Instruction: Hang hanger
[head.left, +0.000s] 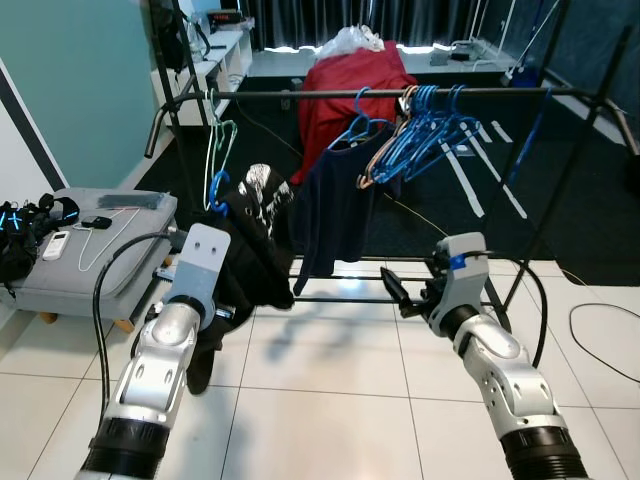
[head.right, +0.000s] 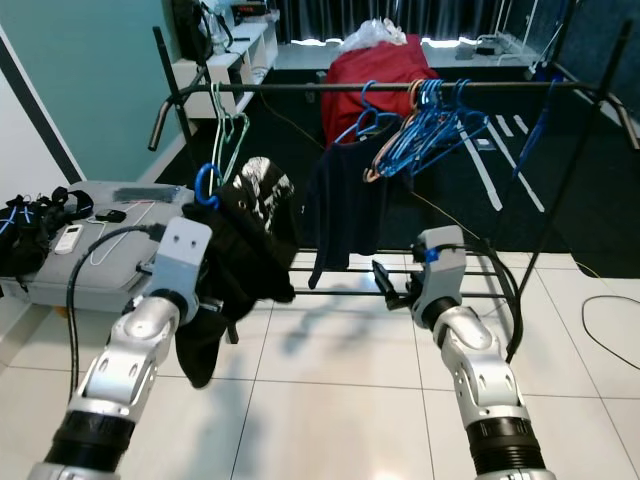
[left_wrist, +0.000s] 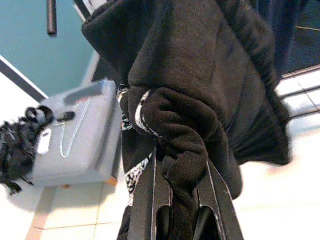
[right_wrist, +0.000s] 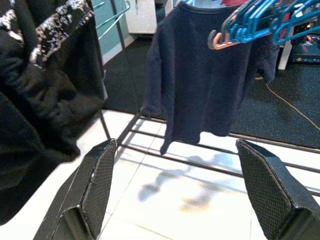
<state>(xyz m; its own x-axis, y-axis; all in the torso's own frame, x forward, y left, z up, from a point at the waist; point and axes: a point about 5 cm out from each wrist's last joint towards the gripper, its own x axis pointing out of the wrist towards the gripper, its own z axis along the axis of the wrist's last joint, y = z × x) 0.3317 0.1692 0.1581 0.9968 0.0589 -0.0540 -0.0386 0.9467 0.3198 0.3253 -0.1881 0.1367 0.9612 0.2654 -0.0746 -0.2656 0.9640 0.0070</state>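
Left gripper (left_wrist: 182, 212) raised, fingers clamped on black garment (left_wrist: 200, 90). Right gripper (right_wrist: 180, 192) forward at mid height, fingers spread, holding nothing.

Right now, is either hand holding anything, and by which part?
Left hand grips the black garment by a bunched fold of its cloth; its blue hanger hook sticks out above. Right hand is open, empty.

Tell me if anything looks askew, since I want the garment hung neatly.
Yes: the black garment is bunched and twisted in the left claw, drooping unevenly from its blue hanger, whose hook is below the rail, not on it.
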